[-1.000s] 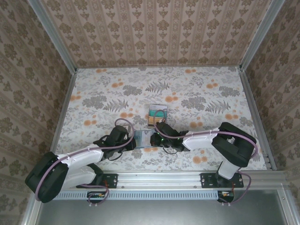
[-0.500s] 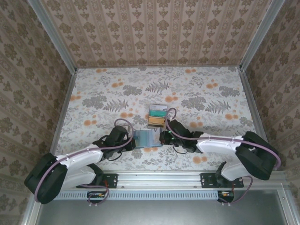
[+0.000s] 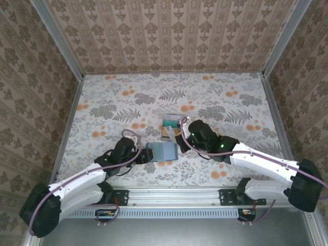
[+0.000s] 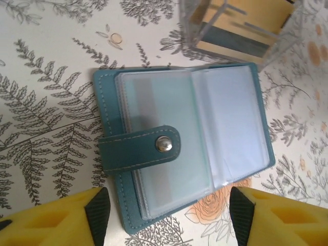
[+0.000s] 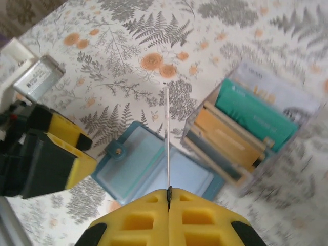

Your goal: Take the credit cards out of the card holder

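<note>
Right claw point(image 5: 168, 192), card point(image 5: 167, 134) higher — teal holder point(image 4: 184, 148) open

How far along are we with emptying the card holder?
Done: several credit cards stand in the clear box, and the card holder shows empty-looking sleeves. In hand: the right gripper is shut on one card, seen edge-on. Remaining: putting it in the box; whether hidden sleeves hold more cannot be told. The left gripper is open by the holder.
</note>
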Controlling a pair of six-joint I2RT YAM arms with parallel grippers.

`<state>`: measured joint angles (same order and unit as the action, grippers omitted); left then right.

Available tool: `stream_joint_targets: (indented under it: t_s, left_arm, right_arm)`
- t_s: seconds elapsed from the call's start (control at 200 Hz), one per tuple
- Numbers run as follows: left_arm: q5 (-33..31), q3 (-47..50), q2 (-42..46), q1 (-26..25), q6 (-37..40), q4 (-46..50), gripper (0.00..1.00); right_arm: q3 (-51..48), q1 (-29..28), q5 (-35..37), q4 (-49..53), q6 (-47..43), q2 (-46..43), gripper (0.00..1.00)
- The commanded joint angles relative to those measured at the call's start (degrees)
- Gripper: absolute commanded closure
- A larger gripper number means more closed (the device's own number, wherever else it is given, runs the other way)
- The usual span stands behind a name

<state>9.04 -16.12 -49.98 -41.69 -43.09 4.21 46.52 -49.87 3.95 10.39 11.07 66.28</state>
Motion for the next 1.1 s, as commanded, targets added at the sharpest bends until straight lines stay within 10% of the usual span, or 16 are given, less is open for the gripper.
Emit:
stream_joint_targets:
  t_s: [0.0, 0.12, 0.49, 1.095]
  left_arm:
    - [0.63, -1.15, 3.29, -0.36, 1.0, 3.07, 0.14]
    - [0.73, -1.21, 6.2, -0.41, 1.12, 4.72, 0.0]
    - [-0.2, -1.54, 14.14, -0.34, 2.04, 11.25, 0.0]
    - [-2.66, 0.91, 27.52, 0.4, 1.42, 17.98, 0.0]
  right_arm:
    - [4.63, 0.52, 1.55, 4.5, -20.63, 0.9, 1.0]
    - [11.67, 1.93, -0.23, 10.74, -28.15, 5.12, 1.0]
    - [21.42, 6.89, -3.77, 16.82, -49.47, 16.3, 1.0]
    - [34.24, 12.68, -3.28, 22.61, -55.15, 32.74, 1.0]
